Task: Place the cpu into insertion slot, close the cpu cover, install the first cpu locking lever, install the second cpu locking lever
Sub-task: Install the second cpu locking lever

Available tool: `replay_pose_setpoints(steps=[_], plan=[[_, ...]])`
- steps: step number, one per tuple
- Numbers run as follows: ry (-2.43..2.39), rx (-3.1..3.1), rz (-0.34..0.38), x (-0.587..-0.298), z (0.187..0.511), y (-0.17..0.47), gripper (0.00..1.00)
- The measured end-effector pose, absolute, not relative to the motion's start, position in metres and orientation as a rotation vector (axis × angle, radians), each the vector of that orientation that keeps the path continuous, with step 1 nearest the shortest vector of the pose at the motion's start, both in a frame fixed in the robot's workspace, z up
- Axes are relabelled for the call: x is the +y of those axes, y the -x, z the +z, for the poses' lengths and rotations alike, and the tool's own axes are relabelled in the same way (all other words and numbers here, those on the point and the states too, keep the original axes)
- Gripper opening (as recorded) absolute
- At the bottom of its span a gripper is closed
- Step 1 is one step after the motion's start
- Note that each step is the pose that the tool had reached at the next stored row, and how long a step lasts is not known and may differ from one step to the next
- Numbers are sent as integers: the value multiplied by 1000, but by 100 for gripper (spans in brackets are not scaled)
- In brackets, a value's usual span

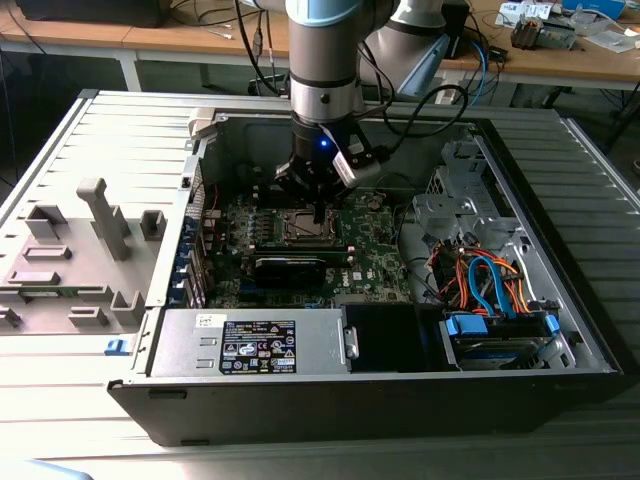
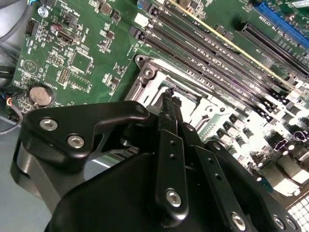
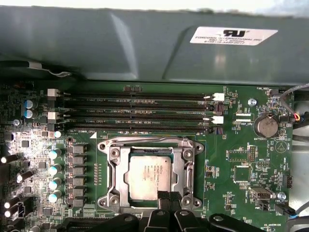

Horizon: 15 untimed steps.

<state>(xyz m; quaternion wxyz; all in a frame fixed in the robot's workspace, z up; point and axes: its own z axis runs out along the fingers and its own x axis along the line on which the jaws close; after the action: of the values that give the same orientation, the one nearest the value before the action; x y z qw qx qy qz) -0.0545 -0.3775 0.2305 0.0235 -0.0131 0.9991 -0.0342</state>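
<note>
arm [image 1: 325, 60] comes down from above in the exterior view into an open computer case [image 1: 560, 300] lying on a grey slatted table [image 1: 60, 130], with the gripper [image 1: 318, 212] just over the cpu socket on the green board [image 1: 380, 250]. a grey fixture [image 1: 70, 260] with upright blocks sits on the table at the exterior view's left; a wooden bench [image 1: 600, 60] with cables runs behind.

second wrist view: the black fingers [image 2: 170, 159] run together to a narrow tip and look closed, with nothing seen between them. the tip points down at the cover [image 2: 154, 87], a silvery frame beside the long black memory slots [image 2: 217, 58].

first wrist view: the cpu [image 3: 149, 177] lies flat in the slot [image 3: 128, 178], silvery top up. the cover lies down around it, its window framing the chip. the fingertips [image 3: 163, 199] sit closed at the chip's near edge; whether they touch it i cannot tell. a coin battery [image 3: 266, 126] sits well apart on the board.
</note>
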Motion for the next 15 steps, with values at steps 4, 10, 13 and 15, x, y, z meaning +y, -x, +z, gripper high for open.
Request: replay_pose_setpoints(steps=[4, 10, 13, 15], plan=[[40, 3092, -104, -382, 230, 53, 11], [40, 3093, -103, -395, 230, 49, 11], [40, 3093, -103, -399, 230, 49, 11], [40, 3093, -103, -400, 229, 50, 11]])
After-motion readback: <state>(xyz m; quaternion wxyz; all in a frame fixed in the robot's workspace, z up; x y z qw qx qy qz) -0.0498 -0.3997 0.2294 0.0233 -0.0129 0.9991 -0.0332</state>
